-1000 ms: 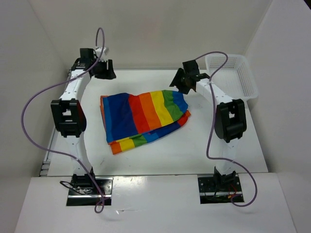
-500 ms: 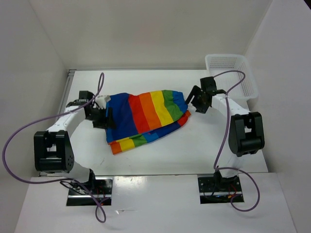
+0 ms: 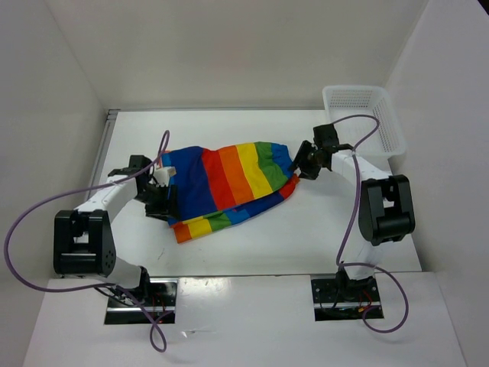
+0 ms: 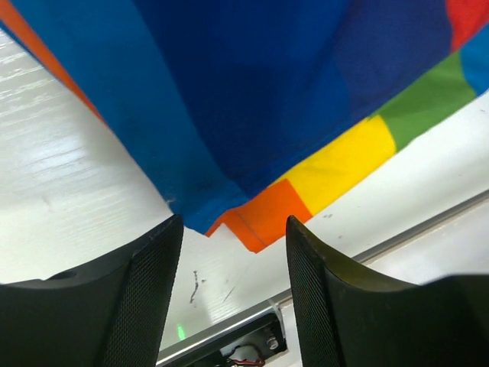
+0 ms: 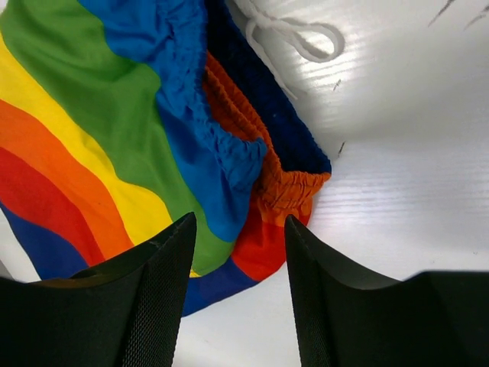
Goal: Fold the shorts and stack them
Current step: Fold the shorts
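Note:
The rainbow-striped shorts (image 3: pixel 229 187) lie folded in the middle of the white table. My left gripper (image 3: pixel 162 200) is low at their left edge. In the left wrist view it (image 4: pixel 234 294) is open just short of the orange corner of the shorts (image 4: pixel 267 218), nothing between its fingers. My right gripper (image 3: pixel 304 164) is at the right end by the gathered waistband. In the right wrist view it (image 5: pixel 238 294) is open over the red and blue fabric (image 5: pixel 256 245), with the white drawstring (image 5: pixel 294 34) lying on the table beyond.
A white mesh basket (image 3: pixel 365 115) stands at the back right corner of the table. The table's left edge rail (image 3: pixel 103 145) runs close to the left arm. Purple cables loop off both arms.
Both arms have come down from the back of the table to the two ends of the shorts. The left gripper has since slid nearer along the left edge. The shorts have not moved.

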Controlling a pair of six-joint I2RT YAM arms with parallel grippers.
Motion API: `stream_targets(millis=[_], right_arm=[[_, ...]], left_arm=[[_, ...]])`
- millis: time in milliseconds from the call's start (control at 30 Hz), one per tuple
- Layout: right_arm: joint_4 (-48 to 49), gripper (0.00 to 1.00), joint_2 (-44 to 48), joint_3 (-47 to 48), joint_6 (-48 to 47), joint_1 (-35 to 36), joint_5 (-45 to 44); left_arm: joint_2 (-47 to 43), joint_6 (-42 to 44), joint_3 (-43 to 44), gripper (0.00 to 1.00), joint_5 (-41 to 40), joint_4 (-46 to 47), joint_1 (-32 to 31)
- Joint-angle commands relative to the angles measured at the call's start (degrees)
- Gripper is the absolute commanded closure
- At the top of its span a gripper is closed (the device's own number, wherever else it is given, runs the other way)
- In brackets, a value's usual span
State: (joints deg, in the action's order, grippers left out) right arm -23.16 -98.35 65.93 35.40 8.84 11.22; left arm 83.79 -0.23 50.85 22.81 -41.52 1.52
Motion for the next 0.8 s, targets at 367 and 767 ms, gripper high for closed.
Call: stream_targets(millis=[367,767], right_arm=[[2.06,0.37,-5.97,7.19,-1.47,0.12,0.11],[2.06,0.76,-12.22,11.24,-2.09,0.12,0.64]], left_arm=[[4.8,0.23,-1.63,0.69,-0.05,2.93,-0.11],[1.39,0.23,6.8,1.0,5.57,-1.98,-0.11]])
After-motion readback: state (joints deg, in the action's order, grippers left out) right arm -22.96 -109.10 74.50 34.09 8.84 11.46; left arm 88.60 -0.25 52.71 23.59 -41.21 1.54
